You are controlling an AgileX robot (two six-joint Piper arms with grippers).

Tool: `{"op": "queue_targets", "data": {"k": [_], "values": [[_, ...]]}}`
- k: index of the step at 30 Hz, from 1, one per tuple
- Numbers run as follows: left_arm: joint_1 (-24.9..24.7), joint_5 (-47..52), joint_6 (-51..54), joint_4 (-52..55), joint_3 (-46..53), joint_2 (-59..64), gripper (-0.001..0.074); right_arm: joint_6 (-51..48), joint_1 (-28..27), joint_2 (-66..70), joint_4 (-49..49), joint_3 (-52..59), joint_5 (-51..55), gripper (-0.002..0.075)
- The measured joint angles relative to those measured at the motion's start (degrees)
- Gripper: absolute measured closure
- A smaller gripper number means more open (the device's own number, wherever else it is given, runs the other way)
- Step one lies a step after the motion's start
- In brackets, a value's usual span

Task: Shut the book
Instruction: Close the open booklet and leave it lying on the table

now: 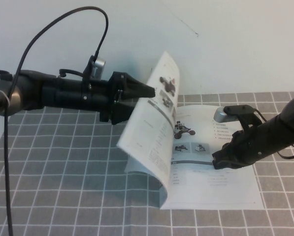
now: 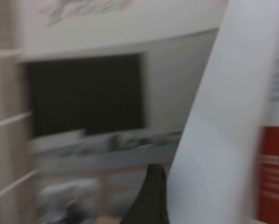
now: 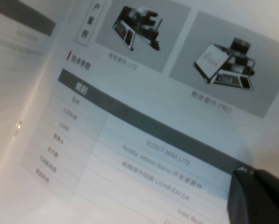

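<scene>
The thin white printed booklet (image 1: 211,172) lies open on the grey desk cloth with a white grid (image 1: 63,196), near the middle and towards the robot's right. Its right-hand page lies flat, showing small vehicle photos and a table of text. Its left-hand leaf (image 1: 154,128) stands raised and curls over towards the flat page, its lower edge near the spine.

The left pincer (image 1: 150,91) reaches in level from the left, above the desk, with its tip against the back of the raised leaf; I cannot tell whether it is clenched or released. The right pincer (image 1: 220,161) sits low on the flat page's outer half, and its state cannot be told either.

A black cable (image 1: 38,34) loops above the left arm, in front of the pale wall (image 1: 235,44).
</scene>
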Motion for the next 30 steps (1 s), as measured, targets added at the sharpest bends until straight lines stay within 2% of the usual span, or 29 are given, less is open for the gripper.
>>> {"op": "queue_targets", "data": {"k": [5,8,12,15,18,21,22,24,26,30], "values": [[-2.79,0.69,1.15,-7.23,0.00,0.00,0.0099,0.34,0.11,-1.53,-0.67,0.38,0.80,0.0729],[-4.25,0.69,1.30,-8.16,-0.27,0.00,0.0099,3.29,0.32,-5.12,-4.44,0.95,2.46,0.0729],[-6.39,0.69,1.30,-8.30,-1.65,0.00,0.0113,10.93,-0.85,-13.66,-13.40,0.01,4.13,0.0729],[-8.21,0.69,1.97,-8.06,-2.14,0.10,0.0153,15.46,-2.14,-20.17,-20.42,-1.26,6.20,0.0729],[-9.72,0.52,3.18,-5.44,-2.26,0.10,0.0266,18.59,-3.33,-25.95,-24.89,-2.19,9.21,0.0729],[-10.98,-1.40,3.67,-0.47,-2.27,0.10,0.0439,19.75,-3.71,-31.43,-27.40,-2.42,11.96,0.0729],[-11.34,-2.43,3.80,2.40,-2.37,0.10,0.0535,19.99,-3.75,-33.23,-27.80,-2.42,12.99,0.0729],[-12.29,-4.74,3.92,7.38,-2.37,0.10,0.0649,20.11,-3.75,-36.19,-28.20,-2.42,14.52,0.0729],[-13.23,-7.31,3.39,11.76,-2.50,0.10,0.0694,20.37,-3.75,-39.04,-28.56,-2.42,16.59,0.0729],[-14.57,-11.35,1.60,17.56,-2.50,0.10,0.0720,20.37,-3.75,-43.74,-29.75,-2.42,19.51,0.0729]]}}
